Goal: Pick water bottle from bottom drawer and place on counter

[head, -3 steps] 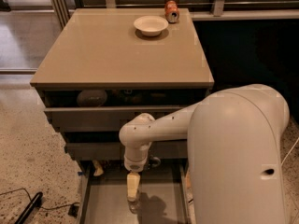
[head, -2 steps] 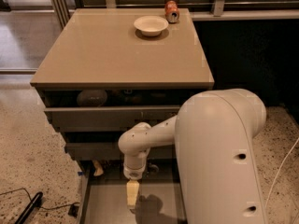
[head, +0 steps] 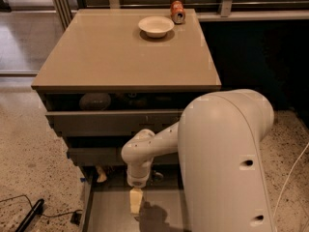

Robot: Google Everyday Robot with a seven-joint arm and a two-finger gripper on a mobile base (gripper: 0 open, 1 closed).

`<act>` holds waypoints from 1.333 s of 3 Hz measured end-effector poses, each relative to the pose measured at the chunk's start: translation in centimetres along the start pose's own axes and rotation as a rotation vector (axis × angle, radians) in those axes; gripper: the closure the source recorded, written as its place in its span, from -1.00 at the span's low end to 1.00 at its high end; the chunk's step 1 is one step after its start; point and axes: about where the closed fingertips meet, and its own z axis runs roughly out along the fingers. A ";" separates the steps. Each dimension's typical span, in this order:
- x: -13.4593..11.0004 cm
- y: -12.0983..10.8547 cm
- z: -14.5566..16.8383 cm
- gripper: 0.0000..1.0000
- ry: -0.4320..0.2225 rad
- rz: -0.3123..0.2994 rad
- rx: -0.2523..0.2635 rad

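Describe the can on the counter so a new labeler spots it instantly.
Take the beige counter: at its far edge, right of the white bowl, is the soda can. It is the only orange thing up there; the gripper hangs far below, over the open bottom drawer.

1. I am seeing the counter (head: 116,57) gleaming smooth and glossy beige, catching soft reflections.
2. The bowl (head: 156,26) is looking smooth and white, ceramic or plastic; I cannot tell which.
3. The orange can (head: 177,11) is giving off a faint metallic shine.
4. The arm (head: 227,149) is wearing a smooth, off-white, plastic-looking shell with a satin sheen.
5. The gripper (head: 136,200), hanging just over the bottom drawer (head: 111,211), is showing a pale, matt tan surface.
6. That drawer's inside is looking flat, grey and matt.
7. The room floor (head: 29,144) is showing speckled, polished stone.
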 end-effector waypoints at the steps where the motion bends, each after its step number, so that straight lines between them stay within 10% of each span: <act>1: -0.4 -1.4 1.0 -1.00 0.025 -0.029 0.158; 4: -0.7 -2.6 4.1 -1.00 -0.021 -0.021 0.163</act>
